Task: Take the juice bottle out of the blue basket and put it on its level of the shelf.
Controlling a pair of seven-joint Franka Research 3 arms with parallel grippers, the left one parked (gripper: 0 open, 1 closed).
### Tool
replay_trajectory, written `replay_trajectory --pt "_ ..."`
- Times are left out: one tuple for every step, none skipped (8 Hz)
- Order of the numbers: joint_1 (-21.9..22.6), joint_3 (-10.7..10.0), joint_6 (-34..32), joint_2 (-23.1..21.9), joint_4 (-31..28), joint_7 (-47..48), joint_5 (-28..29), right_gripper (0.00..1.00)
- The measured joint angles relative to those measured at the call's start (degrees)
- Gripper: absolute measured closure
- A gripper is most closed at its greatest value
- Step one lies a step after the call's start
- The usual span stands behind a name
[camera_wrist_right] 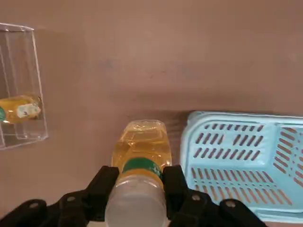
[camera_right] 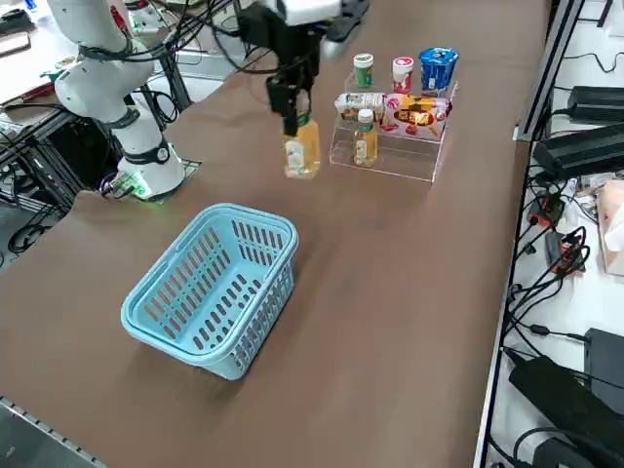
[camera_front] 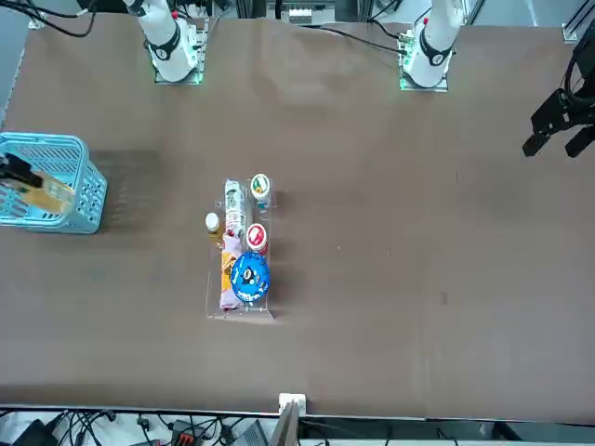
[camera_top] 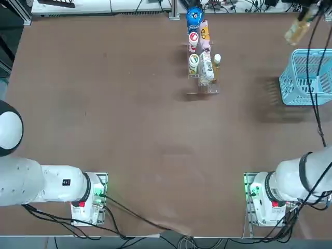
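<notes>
Right pincer [camera_wrist_right: 136, 185] is hanging in the air w/ both fingers [camera_wrist_right: 105, 182] clamped on the neck of the juice bottle [camera_wrist_right: 141, 156], just under its white cap. Bottle is hanging below the pincer, clear of the surface [camera_top: 129, 129], long axis approx. vertical, cap pointing up into the pincer & base pointing down; yellow-orange body is showing below the fingers in the side view [camera_right: 301, 148]. In the overhead view it's looking slightly tilted [camera_top: 298, 31], though that could be the camera angle.

Blue basket [camera_right: 210, 288] is sitting just beside & below the pincer, upright on the surface w/ nothing showing inside; bottle is already outside its rim.

Shelf [camera_right: 390, 146] is standing further off from the pincer, on the far side from the basket, approx. mid-surface. It's carrying a twin juice bottle [camera_right: 366, 136] upright on a low step, plus a blue-topped bottle [camera_right: 438, 68], a red-labelled can [camera_right: 403, 73], a green-labelled can [camera_right: 363, 70] & a packet lying flat [camera_right: 414, 112].
</notes>
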Motion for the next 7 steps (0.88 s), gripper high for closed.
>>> replay_trajectory --pt "2.9 0.0 0.1 1.3 1.6 2.7 0.0 0.45" --pt "5.5 0.1 0.3 2.6 3.2 5.1 0.0 0.45" --pt "7.5 0.1 0.7 3.9 4.3 6.1 0.0 0.45" --pt "9.0 0.1 1.3 4.9 4.8 6.2 0.0 0.45" --pt "10.4 0.1 1.7 5.6 5.0 6.1 -0.1 0.45" --pt "11.9 0.1 1.8 6.2 5.1 5.7 -0.1 0.45" --pt "13.6 0.1 2.3 6.9 5.1 4.0 -0.2 0.45"
